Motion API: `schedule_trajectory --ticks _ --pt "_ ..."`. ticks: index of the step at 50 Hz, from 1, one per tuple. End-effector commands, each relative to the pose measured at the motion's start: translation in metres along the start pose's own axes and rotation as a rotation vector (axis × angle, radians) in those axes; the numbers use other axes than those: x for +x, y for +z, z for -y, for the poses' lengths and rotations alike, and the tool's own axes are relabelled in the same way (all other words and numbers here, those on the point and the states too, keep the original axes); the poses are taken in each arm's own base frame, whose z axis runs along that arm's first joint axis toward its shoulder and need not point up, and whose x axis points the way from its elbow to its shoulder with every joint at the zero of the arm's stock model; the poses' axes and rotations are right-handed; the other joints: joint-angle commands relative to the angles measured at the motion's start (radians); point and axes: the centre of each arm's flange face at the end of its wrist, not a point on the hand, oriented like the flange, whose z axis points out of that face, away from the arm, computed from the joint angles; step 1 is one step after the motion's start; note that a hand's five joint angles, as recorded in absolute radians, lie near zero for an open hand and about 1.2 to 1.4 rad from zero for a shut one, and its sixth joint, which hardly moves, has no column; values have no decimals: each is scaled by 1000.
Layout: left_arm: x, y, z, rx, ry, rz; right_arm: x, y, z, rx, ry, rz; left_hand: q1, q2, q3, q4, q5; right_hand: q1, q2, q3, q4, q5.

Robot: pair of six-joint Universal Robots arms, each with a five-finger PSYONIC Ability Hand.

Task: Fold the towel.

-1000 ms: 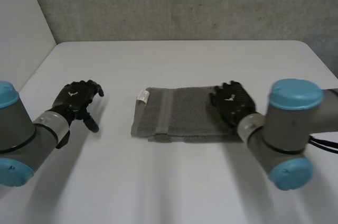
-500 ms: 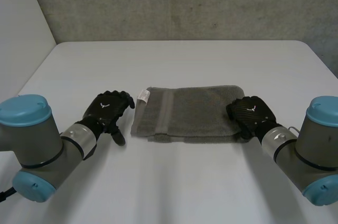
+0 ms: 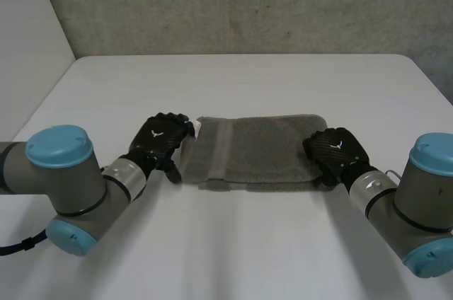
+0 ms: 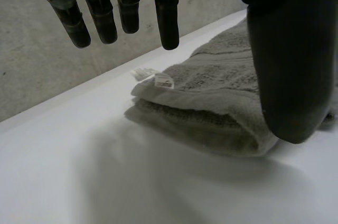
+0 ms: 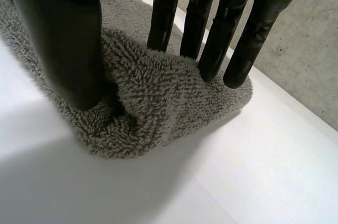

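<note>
A grey towel (image 3: 248,150) lies folded into a long strip in the middle of the white table (image 3: 233,81). A white label (image 3: 192,128) sticks out at its left end. My left hand (image 3: 161,137) is at that left end, open, fingers (image 4: 166,7) straight above the table beside the label (image 4: 158,80), thumb alongside the towel's (image 4: 211,113) near edge. My right hand (image 3: 334,150) sits on the right end. Its fingers (image 5: 222,28) press into the pile from above and its thumb digs in from the near side, so the towel (image 5: 142,108) bunches up between them.
A grey wall (image 3: 233,3) rises behind the table's far edge. Bare white tabletop (image 3: 233,243) stretches in front of the towel and behind it. My two arms lie low on the table at either side.
My left hand has swung right from open table to the towel's left end. My right hand has slid off the towel's top to its right end and curled onto the cloth.
</note>
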Motion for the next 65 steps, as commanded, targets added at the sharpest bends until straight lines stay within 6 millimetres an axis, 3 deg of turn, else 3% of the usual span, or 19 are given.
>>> schedule_trajectory --ticks 1,9,12,14,23,30,35,42,47,49,50,52,53,54,55,57,58,60,65 --pt "14 0 -1 -2 5 -34 -1 2 -1 22 13 -7 31 28 19 23 20 73 84 67 68 65" --pt "21 -3 -2 -7 8 -50 4 4 4 31 18 -29 25 22 13 17 15 84 95 79 80 76" --pt "21 -4 -1 -3 8 -49 5 3 3 28 19 -27 17 13 4 8 6 319 330 314 315 311" --pt "21 -4 0 -3 8 -49 7 2 -1 8 16 -32 11 7 -2 2 0 701 712 696 696 693" --pt "16 -8 8 11 5 -31 9 -16 -15 -130 -12 -5 -16 -19 -28 -24 -26 703 714 697 698 695" --pt "14 -11 11 19 5 -30 56 -34 -32 -213 1 -113 -16 -19 -28 -24 -26 703 714 697 698 695" --pt "14 -12 10 15 5 -28 65 -36 -37 -224 8 -126 -19 -22 -31 -27 -29 703 714 697 698 695" --pt "13 -15 19 38 9 -21 70 -35 -33 -223 -34 -136 -28 -31 -40 -36 -38 703 714 697 698 695" --pt "5 -15 32 74 11 0 78 -32 -8 -163 -134 -153 -30 -34 -43 -39 -41 703 714 697 698 695" --pt "2 -16 38 88 13 10 46 -27 25 -56 -199 -73 -28 -31 -40 -36 -38 703 714 697 698 695" --pt "0 -16 42 100 15 17 46 -27 26 -55 -199 -73 -28 -31 -40 -36 -38 703 714 697 698 695" --pt "0 -16 47 113 19 17 -3 -25 65 77 -267 38 -28 -31 -40 -36 -38 703 714 697 698 695" --pt "-1 -16 50 123 22 19 -3 -25 65 78 -268 38 -28 -31 -40 -36 -38 703 714 697 698 695" --pt "-1 -17 52 132 23 22 -29 -26 77 130 -289 101 -28 -31 -40 -36 -38 703 714 697 698 695" --pt "-1 -17 53 132 23 22 -29 -26 77 130 -289 102 -28 -31 -40 -36 -38 703 714 697 698 695" --pt "-1 -17 56 142 26 22 -80 -29 86 189 -322 229 -28 -31 -40 -36 -38 703 714 697 698 695" --pt "-1 -17 60 154 28 24 -80 -29 86 189 -322 230 -28 -31 -40 -36 -38 703 714 697 698 695" --pt "-1 -19 65 169 32 25 -122 -34 87 223 -348 330 -28 -31 -40 -36 -38 703 714 697 698 695" --pt "-1 -21 73 189 31 26 -157 -35 72 202 -359 412 -28 -31 -40 -36 -38 703 714 697 698 695"
